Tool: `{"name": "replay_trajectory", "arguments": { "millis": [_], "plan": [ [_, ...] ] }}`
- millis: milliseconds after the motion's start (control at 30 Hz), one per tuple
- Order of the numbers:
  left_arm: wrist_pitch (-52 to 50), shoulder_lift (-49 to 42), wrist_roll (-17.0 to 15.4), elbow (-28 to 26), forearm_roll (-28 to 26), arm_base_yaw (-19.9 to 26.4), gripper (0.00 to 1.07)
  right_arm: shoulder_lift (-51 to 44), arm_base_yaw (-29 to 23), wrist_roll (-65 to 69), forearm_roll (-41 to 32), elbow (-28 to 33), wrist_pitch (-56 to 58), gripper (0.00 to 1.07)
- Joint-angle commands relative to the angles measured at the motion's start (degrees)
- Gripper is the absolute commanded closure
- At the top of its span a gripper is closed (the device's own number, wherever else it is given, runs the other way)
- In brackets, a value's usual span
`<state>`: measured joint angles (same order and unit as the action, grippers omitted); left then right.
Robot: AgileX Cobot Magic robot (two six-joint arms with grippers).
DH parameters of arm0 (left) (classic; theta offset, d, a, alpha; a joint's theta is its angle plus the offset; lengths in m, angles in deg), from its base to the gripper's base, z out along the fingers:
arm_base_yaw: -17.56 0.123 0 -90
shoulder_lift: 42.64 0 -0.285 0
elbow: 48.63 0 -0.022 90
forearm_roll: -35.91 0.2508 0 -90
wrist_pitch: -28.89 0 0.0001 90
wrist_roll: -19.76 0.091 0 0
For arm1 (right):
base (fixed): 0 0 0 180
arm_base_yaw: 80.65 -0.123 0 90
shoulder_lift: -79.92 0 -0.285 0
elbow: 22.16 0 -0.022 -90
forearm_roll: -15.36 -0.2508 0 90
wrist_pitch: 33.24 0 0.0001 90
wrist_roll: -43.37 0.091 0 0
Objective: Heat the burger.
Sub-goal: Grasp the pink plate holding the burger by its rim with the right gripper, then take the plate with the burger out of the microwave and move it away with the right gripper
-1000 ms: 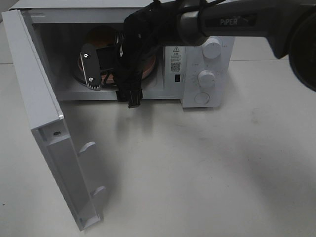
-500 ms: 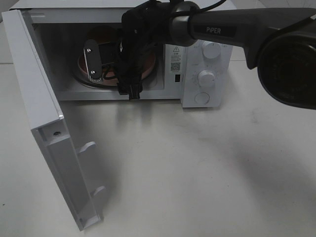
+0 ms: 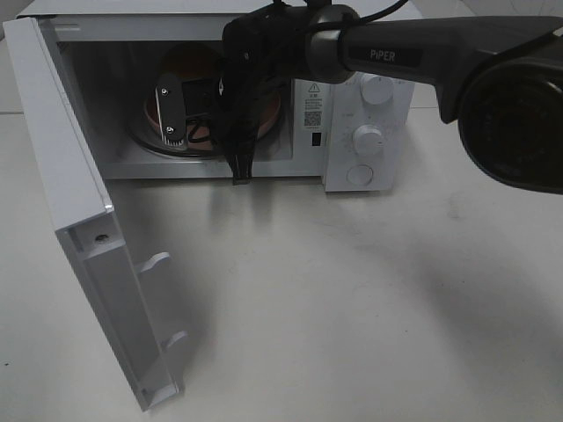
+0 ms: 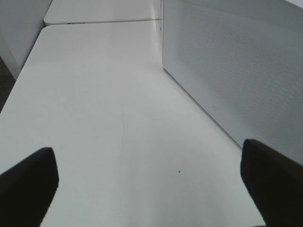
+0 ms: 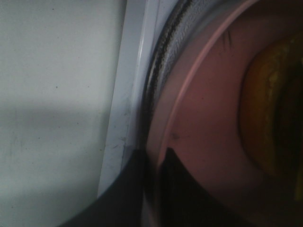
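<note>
Exterior high: 1 microwave [image 3: 365, 132]; 1 burger [image 3: 189, 66]; 2 knobs [image 3: 378, 88].

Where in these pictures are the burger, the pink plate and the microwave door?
burger [image 5: 265, 118], right wrist view, yellowish edge.
pink plate [image 5: 203, 118], right wrist view, bare surface beside the burger.
microwave door [image 3: 75, 211], high view, inner face.

The burger [image 5: 272, 109] lies inside the open microwave [image 3: 368, 105], resting on a round pink plate [image 5: 208, 123] that sits on the glass turntable [image 5: 163, 71]. In the right wrist view only its lower edge shows: a golden-yellow rim with a darker band, close and blurred. From the exterior high view it is dim and partly hidden behind the arm, so its pose cannot be told.
</note>
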<state>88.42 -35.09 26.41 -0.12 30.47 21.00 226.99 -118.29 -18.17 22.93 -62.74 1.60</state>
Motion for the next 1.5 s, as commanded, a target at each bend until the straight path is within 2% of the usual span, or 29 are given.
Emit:
{"name": "replay_trajectory", "arguments": {
  "millis": [33,467,667,700,733,767,833,967,1300,1367,1500],
  "plan": [
    [-0.52,-1.32,-0.23,0.17,-0.17,0.00,0.07,0.23,0.11,0.23,-0.57,-0.29,-0.17,1.07],
    [-0.52,-1.32,-0.23,0.17,-0.17,0.00,0.07,-0.92,-1.89,-1.32,-0.57,0.63,-0.06,1.07],
    [-0.52,-1.32,-0.23,0.17,-0.17,0.00,0.07,-5.56,-1.89,-6.99,-0.63,7.45,-3.84,1.07],
    [-0.52,-1.32,-0.23,0.17,-0.17,0.00,0.07,-7.33,-1.89,-9.11,-0.57,10.31,-5.84,1.07],
    [-0.52,-1.32,-0.23,0.17,-0.17,0.00,0.07,-7.33,-1.89,-9.11,-0.57,10.31,-5.84,1.07],
    [-0.52,-1.32,-0.23,0.17,-0.17,0.00,0.07,-9.11,-1.89,-10.43,-0.57,13.35,-8.25,1.07],
    [-0.52,-1.32,-0.23,0.17,-0.17,0.00,0.07,-10.03,-1.89,-10.89,-0.57,14.78,-9.68,1.07],
    [-0.52,-1.32,-0.23,0.17,-0.17,0.00,0.07,-14.21,-1.89,-12.38,-0.57,21.49,-15.07,1.07],
    [-0.52,-1.32,-0.23,0.17,-0.17,0.00,0.07,-20.86,-1.83,-14.44,-0.69,30.83,-18.85,1.07],
    [-0.52,-1.32,-0.23,0.17,-0.17,0.00,0.07,-23.78,-1.83,-16.33,-2.58,34.55,-20.28,1.07],
    [-0.52,-1.32,-0.23,0.17,-0.17,0.00,0.07,-25.55,-1.83,-18.16,-4.24,36.78,-20.23,1.07]
  ]
}}
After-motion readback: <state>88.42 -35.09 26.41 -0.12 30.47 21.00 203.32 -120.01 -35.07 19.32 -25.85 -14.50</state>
